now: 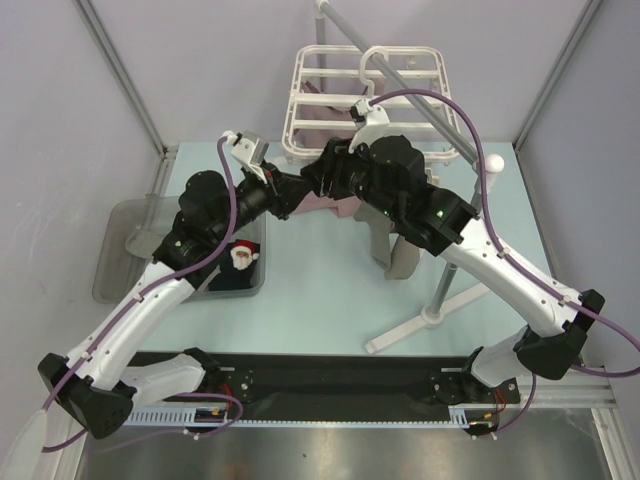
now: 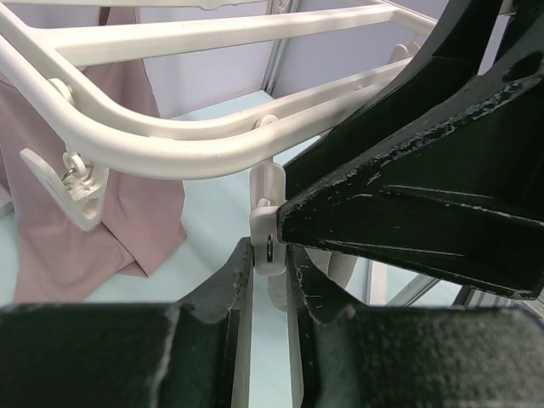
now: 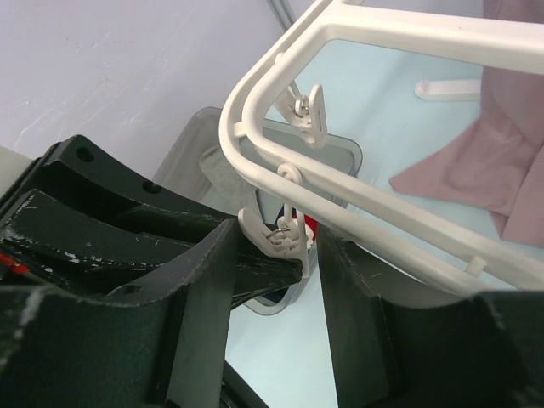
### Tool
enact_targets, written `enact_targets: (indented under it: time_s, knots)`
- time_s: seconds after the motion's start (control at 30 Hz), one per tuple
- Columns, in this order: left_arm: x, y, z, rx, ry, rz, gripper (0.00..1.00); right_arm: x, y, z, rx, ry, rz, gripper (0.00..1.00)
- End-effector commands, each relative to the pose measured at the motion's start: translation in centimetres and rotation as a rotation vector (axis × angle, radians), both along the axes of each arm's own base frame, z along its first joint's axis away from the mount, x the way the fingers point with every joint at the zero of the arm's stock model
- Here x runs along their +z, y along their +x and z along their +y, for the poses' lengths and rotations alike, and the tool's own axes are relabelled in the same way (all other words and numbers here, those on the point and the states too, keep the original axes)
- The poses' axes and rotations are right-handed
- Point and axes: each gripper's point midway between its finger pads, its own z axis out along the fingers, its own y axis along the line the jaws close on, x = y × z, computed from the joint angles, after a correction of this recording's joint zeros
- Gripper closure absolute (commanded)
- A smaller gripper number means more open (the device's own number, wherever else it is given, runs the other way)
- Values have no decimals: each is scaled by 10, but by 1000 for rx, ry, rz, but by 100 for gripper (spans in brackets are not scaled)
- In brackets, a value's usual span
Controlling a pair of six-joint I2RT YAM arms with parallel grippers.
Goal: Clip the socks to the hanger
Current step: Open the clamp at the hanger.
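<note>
Under the hanger [image 2: 170,153], left claw [image 2: 270,265] around clip [image 2: 269,223]

Pale blue table [image 1: 320,300]: grey bin [image 1: 258,282] left, stand base [image 1: 432,316] right.

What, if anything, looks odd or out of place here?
Both the left tool and right tool crowd one clip on the hanger with no sock in either; a Santa sock lies in the grey bin.
</note>
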Motion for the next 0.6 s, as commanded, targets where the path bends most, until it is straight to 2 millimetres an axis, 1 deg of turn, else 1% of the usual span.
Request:
enact_targets:
  time_s: [0.0,0.07,0.37,0.47,0.57]
  knots:
    - [27,-5,-1,-22,-48,-39,100,12,8,-1,-46,27,-42,53]
    - [27,-4,-1,-22,-50,-37,100,11,10,-3,-68,21,-44,53]
    - [25,-3,-3,-26,-55,-29,100,10,16,6,-81,20,-59,53]
    - [25,-2,-3,-23,-56,-30,100,7,17,9,-82,11,-57,54]
    - [25,-2,-3,-21,-56,-28,100,5,19,11,-85,6,-55,58]
